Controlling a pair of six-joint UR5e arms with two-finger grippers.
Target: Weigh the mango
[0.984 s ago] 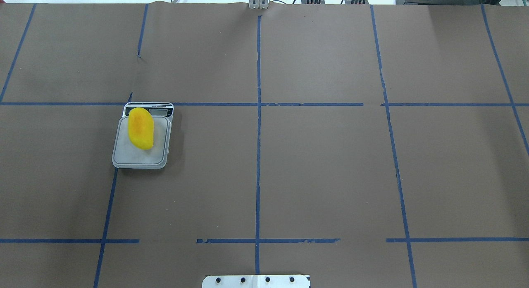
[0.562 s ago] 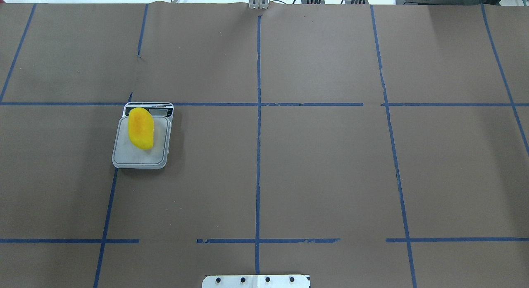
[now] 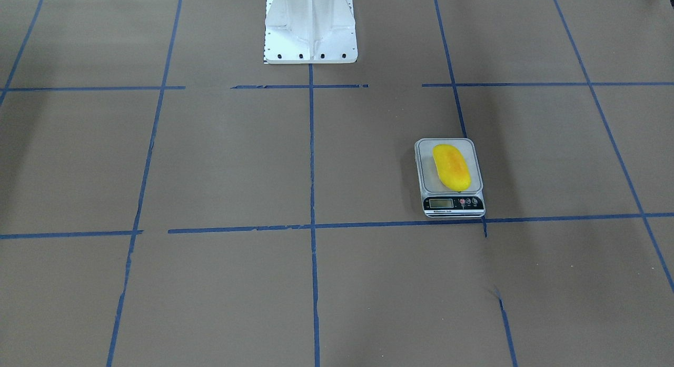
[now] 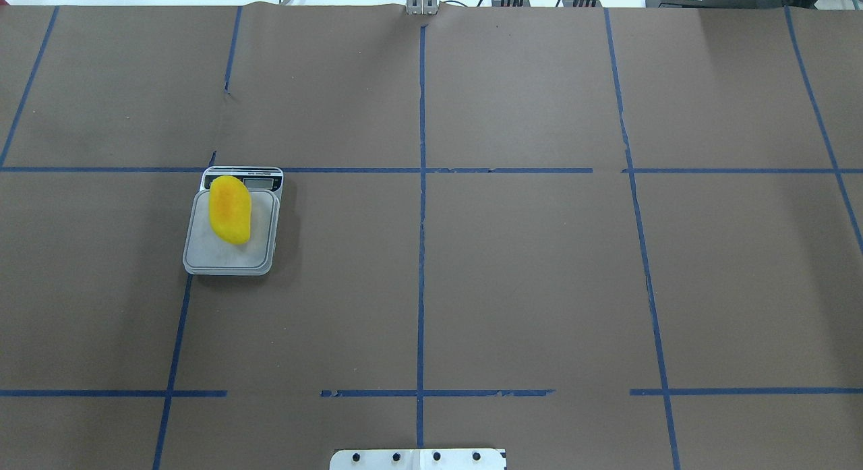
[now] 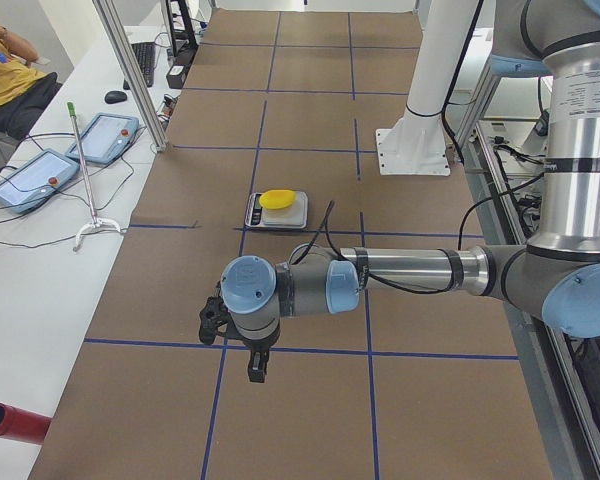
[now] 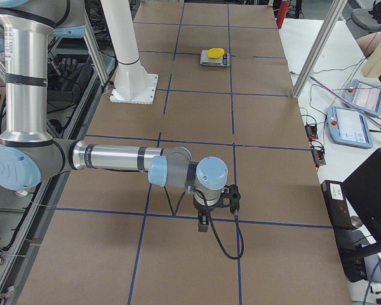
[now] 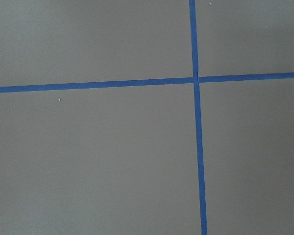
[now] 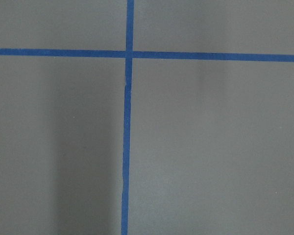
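Note:
The bright-yellow mango (image 4: 230,209) with an orange blush lies on the platform of the grey scale (image 4: 219,257), on the left half of the overhead view. It partly covers the scale's display there. In the front-facing view the mango (image 3: 451,167) lies diagonally on the scale (image 3: 426,185), with the display uncovered. My left gripper (image 5: 254,368) hangs over bare table well short of the scale (image 5: 295,215). My right gripper (image 6: 203,222) hangs far from the scale (image 6: 206,58). I cannot tell whether either gripper is open or shut. Both wrist views show only brown paper and blue tape.
The table is covered in brown paper with blue tape lines. The white robot base (image 3: 310,25) stands at its near middle. Teach pendants (image 5: 30,175) and cables lie on a side bench. A person (image 5: 5,70) sits beyond the bench.

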